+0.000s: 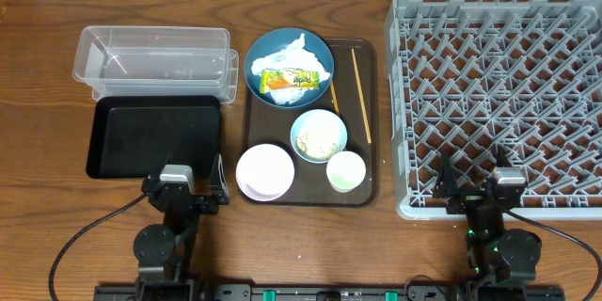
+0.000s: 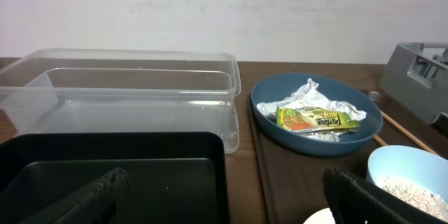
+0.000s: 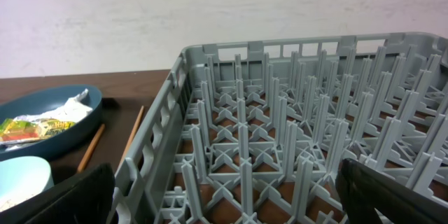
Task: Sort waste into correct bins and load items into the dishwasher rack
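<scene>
On the brown serving tray, a dark blue bowl (image 1: 320, 52) holds crumpled white tissue (image 1: 282, 55) and a yellow-orange wrapper (image 1: 290, 79). The small pale blue bowl (image 1: 294, 135) contains beige crumbs (image 1: 319, 136). A white bowl (image 1: 264, 170) and a white cup (image 1: 346, 170) stand at the tray's front, and chopsticks (image 1: 361, 94) lie along its right side. To the left are the clear tub (image 1: 155, 61) and the black tray (image 1: 155, 136). The grey dishwasher rack (image 1: 499, 94) fills the right. My left gripper (image 1: 183, 186) is open at the black tray's near edge. My right gripper (image 1: 475, 183), also open, hangs over the rack's front edge.
The brown serving tray (image 1: 369, 183) lies between the bins and the rack, with narrow strips of wooden table on either side. In the left wrist view the black tray (image 2: 112, 161) is directly ahead, the blue bowl (image 2: 280, 129) to its right. Rack pegs (image 3: 280, 126) fill the right wrist view.
</scene>
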{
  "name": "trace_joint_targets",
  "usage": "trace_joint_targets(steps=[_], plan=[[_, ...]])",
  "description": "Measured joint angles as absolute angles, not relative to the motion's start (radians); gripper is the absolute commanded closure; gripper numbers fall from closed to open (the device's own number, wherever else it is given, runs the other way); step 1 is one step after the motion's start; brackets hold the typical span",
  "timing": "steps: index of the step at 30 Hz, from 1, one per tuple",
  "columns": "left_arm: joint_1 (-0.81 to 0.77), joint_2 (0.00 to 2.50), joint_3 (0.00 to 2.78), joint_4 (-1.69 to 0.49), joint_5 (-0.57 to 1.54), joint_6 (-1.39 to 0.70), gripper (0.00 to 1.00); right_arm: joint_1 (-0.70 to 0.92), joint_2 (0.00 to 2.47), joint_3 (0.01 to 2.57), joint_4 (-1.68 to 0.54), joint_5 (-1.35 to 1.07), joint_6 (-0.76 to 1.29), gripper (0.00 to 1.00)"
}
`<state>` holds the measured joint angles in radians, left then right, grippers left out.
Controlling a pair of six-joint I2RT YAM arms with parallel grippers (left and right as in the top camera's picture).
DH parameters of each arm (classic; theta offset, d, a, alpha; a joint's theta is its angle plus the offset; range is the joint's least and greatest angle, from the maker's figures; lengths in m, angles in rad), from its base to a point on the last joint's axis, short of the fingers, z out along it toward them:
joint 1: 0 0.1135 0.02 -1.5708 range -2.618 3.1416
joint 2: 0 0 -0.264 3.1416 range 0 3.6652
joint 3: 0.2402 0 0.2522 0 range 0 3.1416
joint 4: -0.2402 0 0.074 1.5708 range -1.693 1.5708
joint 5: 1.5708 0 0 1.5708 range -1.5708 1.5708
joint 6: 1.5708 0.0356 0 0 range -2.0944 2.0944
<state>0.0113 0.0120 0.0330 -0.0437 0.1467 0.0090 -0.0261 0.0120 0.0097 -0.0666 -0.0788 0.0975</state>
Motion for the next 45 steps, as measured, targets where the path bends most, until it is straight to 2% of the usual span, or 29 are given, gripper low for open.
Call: trace_joint_targets(steps=[15,31,37,45], plan=[[0.011,0.012,0.033,-0.042,0.147,0.009,0.1,-0.026,0.012,0.01,-0.066,-0.079,0.097,0.01],[0.011,0.032,0.056,0.023,0.211,0.015,0.1,-0.026,0.014,0.017,0.06,-0.166,0.031,0.01],[0.011,0.213,0.223,0.018,0.258,0.028,0.09,-0.026,0.101,0.14,0.012,-0.201,-0.009,0.01],[0.011,0.593,0.555,-0.112,0.336,0.034,0.1,-0.026,0.39,0.46,-0.149,-0.248,-0.056,0.01]])
